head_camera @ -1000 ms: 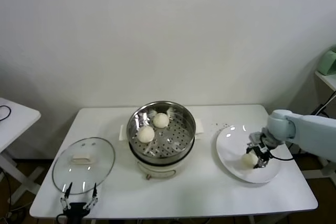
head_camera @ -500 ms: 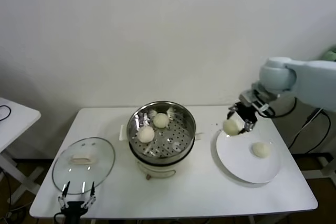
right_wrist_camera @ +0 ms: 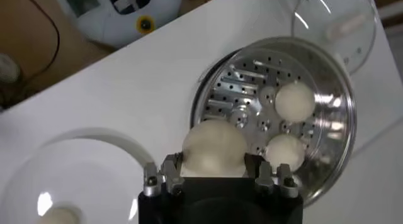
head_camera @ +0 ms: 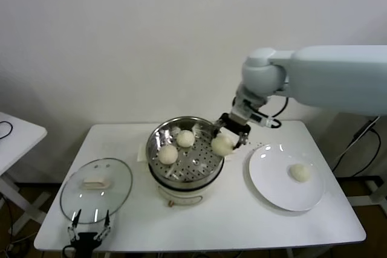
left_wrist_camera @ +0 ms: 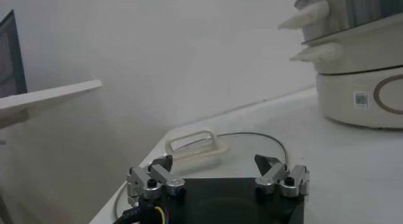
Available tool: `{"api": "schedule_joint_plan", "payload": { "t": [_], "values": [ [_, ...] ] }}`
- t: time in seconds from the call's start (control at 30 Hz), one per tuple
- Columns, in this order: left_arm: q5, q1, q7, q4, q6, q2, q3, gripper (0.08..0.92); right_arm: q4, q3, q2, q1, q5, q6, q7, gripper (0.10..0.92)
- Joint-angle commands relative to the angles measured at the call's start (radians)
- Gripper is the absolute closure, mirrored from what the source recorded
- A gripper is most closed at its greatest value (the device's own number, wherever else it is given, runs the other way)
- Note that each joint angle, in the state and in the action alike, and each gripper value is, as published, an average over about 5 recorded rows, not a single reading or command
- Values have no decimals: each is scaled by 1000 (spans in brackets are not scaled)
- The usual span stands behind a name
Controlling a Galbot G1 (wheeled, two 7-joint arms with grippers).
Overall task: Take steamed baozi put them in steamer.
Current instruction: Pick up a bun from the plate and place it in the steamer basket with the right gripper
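Risk sits mostly at the steamer's (head_camera: 158, 149) right rim from where I'm watching. My right end effector (head_camera: 229, 134) is pinching a bun (head_camera: 222, 144) between its fingers and hangs right at the basket's edge, on the plate side, with the bun not yet clearly over the perforated floor. If I let go now, I judge it could catch the rim and roll off onto the surface (head_camera: 242, 216) or down beside the white cooker base. Farther in from the end effector, two buns (right_wrist_camera: 295, 99) already lie in the basket; lowering too close to them could squash one or nudge it. Soft dough may also stick to a finger on release and get dragged back out. One bun (head_camera: 300, 172) waits on the plate (head_camera: 269, 185) behind the end effector. My left end effector (left_wrist_camera: 217, 181) idles spread wide near the glass lid (head_camera: 115, 200).
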Motion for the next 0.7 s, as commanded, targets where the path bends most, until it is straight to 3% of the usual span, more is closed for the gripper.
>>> {"api": "schedule_joint_plan", "payload": {
  "t": [0.03,0.7],
  "values": [
    [1,-3,0,6,0,-1,0,177,-114,84,216,-220,-229,84,62,370],
    [-1,-7,-1,16,-5,-2,-3,177,-245,93,304,-354,-317,82,94,363]
  ]
}}
